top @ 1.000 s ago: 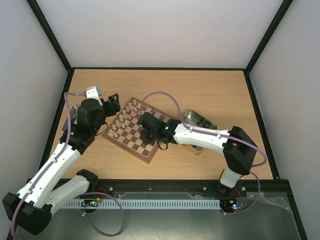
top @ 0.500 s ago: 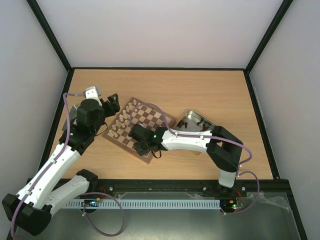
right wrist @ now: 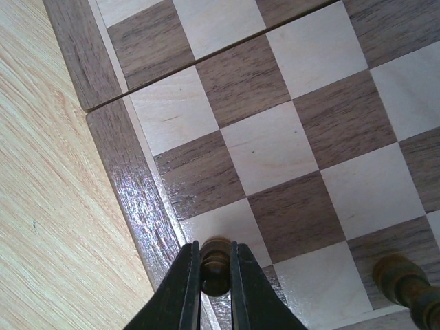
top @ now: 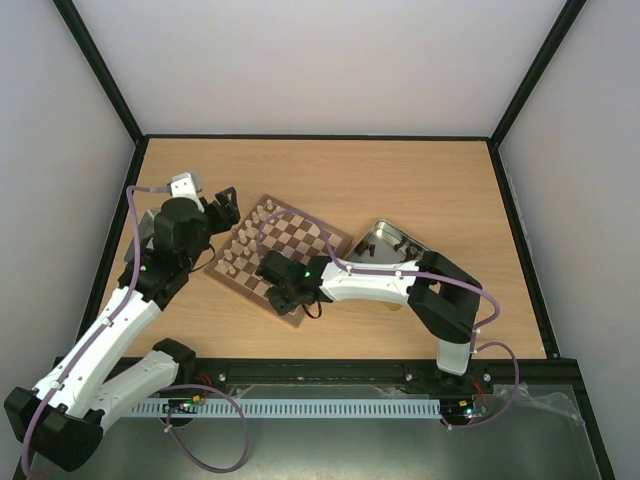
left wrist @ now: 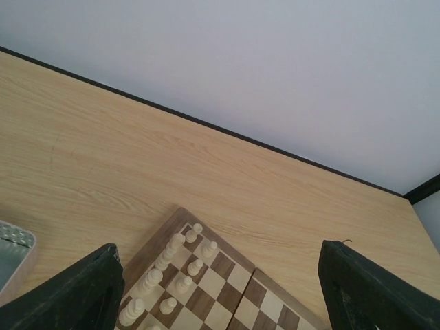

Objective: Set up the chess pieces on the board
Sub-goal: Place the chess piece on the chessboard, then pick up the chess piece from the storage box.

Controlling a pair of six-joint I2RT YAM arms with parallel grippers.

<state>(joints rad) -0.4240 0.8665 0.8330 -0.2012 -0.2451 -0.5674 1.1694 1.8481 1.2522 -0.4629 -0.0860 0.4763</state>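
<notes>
The chessboard (top: 300, 240) lies tilted in the middle of the table. Several pale cream pieces (top: 240, 240) stand in two rows along its left edge, also in the left wrist view (left wrist: 168, 258). My right gripper (top: 283, 298) is low over the board's near corner, shut on a dark brown piece (right wrist: 215, 267) above a pale square beside the board's rim (right wrist: 141, 206). Another dark brown piece (right wrist: 405, 278) stands on the board (right wrist: 275, 137) to its right. My left gripper (top: 222, 205) is open and empty, raised beside the board's left corner.
A shiny metal tin (top: 392, 242) lies right of the board, partly behind the right arm. A grey tray corner (left wrist: 12, 251) shows at the left of the left wrist view. Black frame rails and pale walls border the table.
My right gripper has moved from the board's middle toward its near corner, carrying the dark piece. The left arm has not moved.
</notes>
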